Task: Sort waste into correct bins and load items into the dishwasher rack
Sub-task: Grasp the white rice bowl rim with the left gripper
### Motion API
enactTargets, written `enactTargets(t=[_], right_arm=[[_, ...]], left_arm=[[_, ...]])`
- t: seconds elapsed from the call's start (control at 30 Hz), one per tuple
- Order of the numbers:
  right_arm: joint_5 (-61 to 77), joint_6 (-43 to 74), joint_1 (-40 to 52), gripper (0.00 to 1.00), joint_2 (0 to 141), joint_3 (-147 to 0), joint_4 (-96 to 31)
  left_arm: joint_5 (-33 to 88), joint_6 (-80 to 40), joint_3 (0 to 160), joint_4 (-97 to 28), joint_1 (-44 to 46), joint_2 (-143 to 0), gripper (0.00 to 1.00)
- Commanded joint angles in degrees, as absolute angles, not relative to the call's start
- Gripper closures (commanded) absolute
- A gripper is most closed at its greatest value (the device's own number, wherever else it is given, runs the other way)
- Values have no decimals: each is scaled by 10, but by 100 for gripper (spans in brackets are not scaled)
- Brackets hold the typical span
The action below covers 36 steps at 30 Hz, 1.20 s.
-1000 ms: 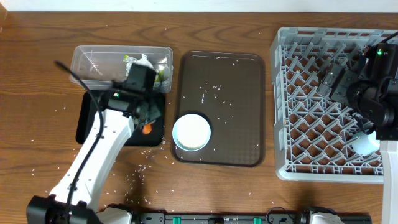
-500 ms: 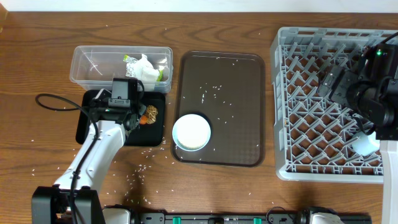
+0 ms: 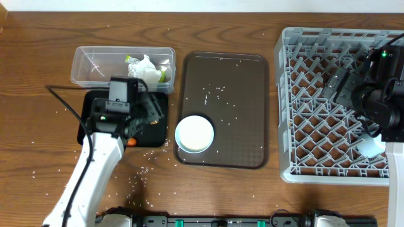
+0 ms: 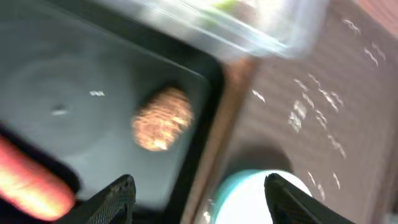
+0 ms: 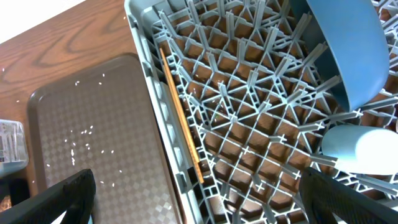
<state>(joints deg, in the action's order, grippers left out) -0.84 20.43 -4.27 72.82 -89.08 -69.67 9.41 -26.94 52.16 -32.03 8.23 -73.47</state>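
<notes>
My left gripper is open and empty over the right edge of the black tray. In that tray lie the brown food lump and the orange carrot. The clear tub holds white tissue and the yellow-green wrapper. The white bowl sits on the brown serving tray. My right gripper is open over the grey rack, which holds the dark-blue dish and the light-blue cup. The pinkish-white cup is out of view.
Loose white rice grains lie on the serving tray and over the wooden table. A thin wooden stick lies in the rack along its left wall. The right arm covers much of the rack's right side.
The left arm has turned and moved slightly over the black tray. The carrot, near the gripper before, now lies at the tray's front edge. The right arm has not moved.
</notes>
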Motion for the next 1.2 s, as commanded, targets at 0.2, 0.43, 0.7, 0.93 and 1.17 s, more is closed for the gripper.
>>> enactTargets(t=[0.2, 0.43, 0.7, 0.93, 1.17], right_arm=[[-6, 208, -44, 1, 731, -892, -681], [-6, 208, -44, 1, 731, -892, -670], [6, 208, -44, 1, 731, -892, -673], [9, 210, -44, 1, 731, -892, -670], [9, 210, -44, 1, 731, -892, -670]], left_arm=[[102, -70, 534, -385, 279, -745, 34], [49, -42, 534, -360, 391, -825, 35], [25, -41, 534, -277, 416, -919, 46], [38, -29, 534, -251, 416, -957, 67], [35, 4, 534, -232, 416, -973, 87]])
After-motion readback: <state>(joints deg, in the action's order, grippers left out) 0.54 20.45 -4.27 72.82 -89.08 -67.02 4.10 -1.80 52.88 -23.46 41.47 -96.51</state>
